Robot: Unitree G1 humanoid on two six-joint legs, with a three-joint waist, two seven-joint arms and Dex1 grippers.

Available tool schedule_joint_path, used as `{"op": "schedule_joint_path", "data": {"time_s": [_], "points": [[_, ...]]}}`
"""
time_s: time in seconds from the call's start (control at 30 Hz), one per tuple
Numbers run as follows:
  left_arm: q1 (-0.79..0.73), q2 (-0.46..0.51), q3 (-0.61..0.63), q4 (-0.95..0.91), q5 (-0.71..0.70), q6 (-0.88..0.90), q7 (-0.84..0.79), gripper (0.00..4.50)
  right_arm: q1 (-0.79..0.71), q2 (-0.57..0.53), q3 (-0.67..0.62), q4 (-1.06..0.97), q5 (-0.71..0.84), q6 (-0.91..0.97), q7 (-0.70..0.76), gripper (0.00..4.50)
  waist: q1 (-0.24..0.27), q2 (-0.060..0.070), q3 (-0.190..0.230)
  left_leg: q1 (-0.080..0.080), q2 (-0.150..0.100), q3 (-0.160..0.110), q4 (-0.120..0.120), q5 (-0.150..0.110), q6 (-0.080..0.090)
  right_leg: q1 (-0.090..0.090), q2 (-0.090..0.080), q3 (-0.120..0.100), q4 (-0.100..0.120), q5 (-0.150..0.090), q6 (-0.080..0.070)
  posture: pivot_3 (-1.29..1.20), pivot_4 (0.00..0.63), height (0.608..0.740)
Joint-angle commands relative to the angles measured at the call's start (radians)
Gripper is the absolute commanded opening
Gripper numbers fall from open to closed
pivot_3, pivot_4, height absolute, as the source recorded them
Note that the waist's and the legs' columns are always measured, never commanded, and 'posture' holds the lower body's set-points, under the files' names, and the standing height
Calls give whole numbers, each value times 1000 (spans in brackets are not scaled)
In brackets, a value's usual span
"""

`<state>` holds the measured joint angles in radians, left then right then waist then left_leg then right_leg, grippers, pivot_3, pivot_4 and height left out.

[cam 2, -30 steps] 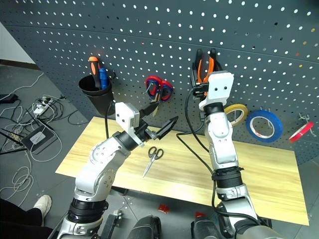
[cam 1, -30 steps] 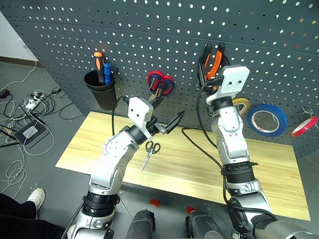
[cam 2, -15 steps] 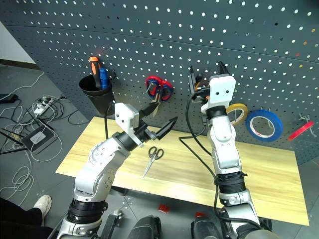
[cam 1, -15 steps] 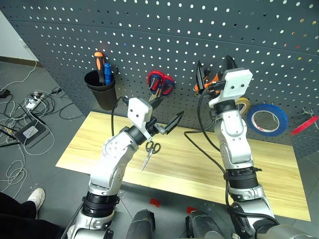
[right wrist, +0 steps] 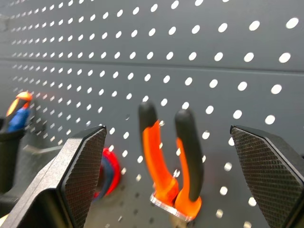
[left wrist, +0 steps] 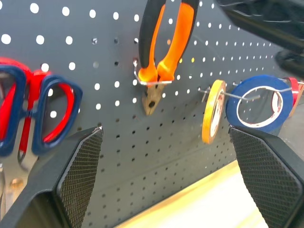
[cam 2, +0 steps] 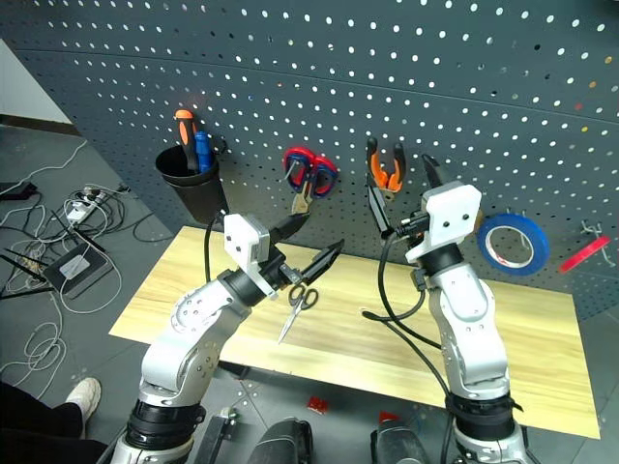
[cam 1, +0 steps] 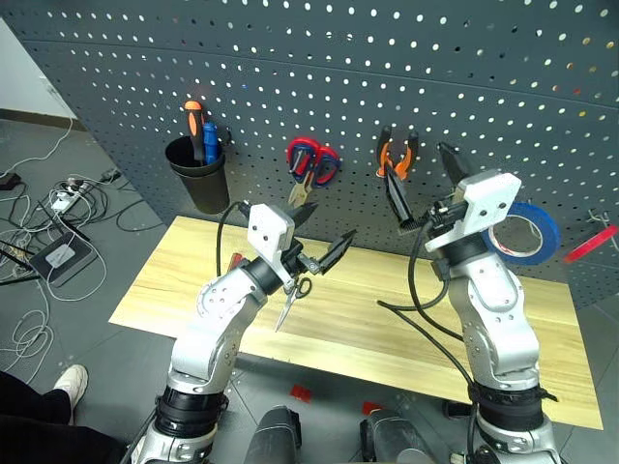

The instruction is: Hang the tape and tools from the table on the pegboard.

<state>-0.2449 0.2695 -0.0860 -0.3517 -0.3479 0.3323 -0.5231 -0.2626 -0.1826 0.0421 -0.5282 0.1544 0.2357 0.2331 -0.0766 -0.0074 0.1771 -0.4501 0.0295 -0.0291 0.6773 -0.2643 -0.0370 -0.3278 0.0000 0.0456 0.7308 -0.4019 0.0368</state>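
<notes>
The pliers (cam 1: 397,155) hang nose-down on a hook of the pegboard (cam 1: 319,68), handles straddling it so their own weight keeps them seated. The right gripper (cam 1: 423,188) stands just in front of and below them, fingers spread wide and empty, so that tool looks delivered. The red tape (cam 1: 591,244) sits on a peg at the board's far 3 o'clock side, beyond the blue roll (cam 1: 520,233) and the yellow roll (left wrist: 213,111). The red-looped scissors (cam 1: 311,162) hang at about 9 o'clock from the pliers, and a black cup (cam 1: 196,172) further that way holds screwdrivers.

On the table (cam 1: 387,319), the small black-looped scissors (cam 1: 291,295) lie flat, loops toward the board and blades pointing to the near edge. The left gripper (cam 1: 319,237) hovers high above the loops, splayed and holding nothing, probably lining up for a pick. Something small and red (cam 1: 235,260) peeks from behind the left forearm; it may be the red-handled screwdriver, but too little shows to say.

Room is good: the wood around the scissors is bare, and the board has open holes between the red-looped scissors and the pliers. The tight spot is the right arm's dangling cable (cam 1: 416,309) at the scissors' 3 o'clock.
</notes>
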Motion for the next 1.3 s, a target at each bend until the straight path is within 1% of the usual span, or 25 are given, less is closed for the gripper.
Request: {"op": "schedule_joint_path", "data": {"time_s": [0.03,0.07,0.1,0.13,0.2,0.23,0.3,0.37,0.5,0.57,0.67,0.83,0.97,1.1,1.3], "points": [[18,9,-17,-41,27,14,22,4500,57,-67,4,-90,69,60,90,4476,3,1,1,0,0,-1,0,0,0,2,0,0,-3,0,0,-42,230,740],[21,7,-12,-35,33,30,41,4500,78,-97,6,-98,80,70,122,4476,4,1,4,0,0,-2,0,0,0,4,0,0,-6,0,0,-49,242,740],[23,5,-7,-28,40,41,58,4500,95,-122,6,-102,90,77,149,4476,5,1,10,2,0,-3,0,0,0,8,1,0,-14,0,0,-53,248,740],[24,3,-3,-21,44,54,72,4500,111,-147,7,-102,100,82,176,4476,6,1,16,4,0,-4,-1,0,0,12,1,0,-16,0,0,-58,254,740],[32,0,0,-1,48,100,99,4500,145,-205,10,-80,78,43,228,4476,7,1,23,5,0,-4,-1,0,0,12,1,1,-18,0,0,-68,268,740],[39,-4,3,2,47,123,115,4500,159,-224,8,-73,73,28,246,4476,7,1,33,5,0,-4,0,0,1,13,1,1,-18,0,0,-87,297,740],[62,-2,3,16,56,167,142,4500,185,-258,8,-59,77,5,286,4476,5,1,57,12,0,-3,-1,-2,3,20,1,2,-21,0,0,-100,323,740],[76,14,-6,47,83,197,157,4500,202,-286,21,-59,94,-2,335,4476,2,1,78,15,1,-3,-2,-2,4,27,1,2,-34,0,-1,-106,341,740],[62,41,-20,91,146,264,201,4500,246,-329,37,-86,137,18,415,4476,-4,0,123,15,1,-3,-1,-2,4,27,1,2,-33,0,-1,-114,395,740],[55,50,-34,108,168,299,212,4500,276,-351,47,-91,155,14,455,4476,-3,-1,140,14,1,-3,0,-2,4,27,1,2,-32,0,-1,-113,402,740],[55,71,-63,111,200,334,208,4500,314,-381,52,-96,167,-3,499,4476,2,-3,161,13,0,-2,1,-2,4,28,1,3,-29,0,-1,-106,428,740],[37,76,-78,148,207,376,186,4500,343,-395,63,-85,159,-33,532,4476,14,-3,197,13,0,0,1,-2,4,28,0,3,-32,0,-1,-108,453,740],[18,76,-89,168,224,397,183,4500,343,-386,73,-89,158,-31,535,4476,19,-4,218,13,1,2,2,-2,3,27,0,3,-32,0,-1,-110,469,740],[-5,95,-119,172,275,413,194,4500,322,-364,86,-87,163,-16,520,4476,22,-5,233,13,1,2,2,-2,3,26,-1,3,-32,0,-1,-111,482,740],[8,127,-130,154,314,442,184,4500,317,-344,112,-79,146,-24,513,4476,22,-6,248,13,1,3,2,-2,3,26,-1,2,-32,0,-1,-106,492,740]]}}
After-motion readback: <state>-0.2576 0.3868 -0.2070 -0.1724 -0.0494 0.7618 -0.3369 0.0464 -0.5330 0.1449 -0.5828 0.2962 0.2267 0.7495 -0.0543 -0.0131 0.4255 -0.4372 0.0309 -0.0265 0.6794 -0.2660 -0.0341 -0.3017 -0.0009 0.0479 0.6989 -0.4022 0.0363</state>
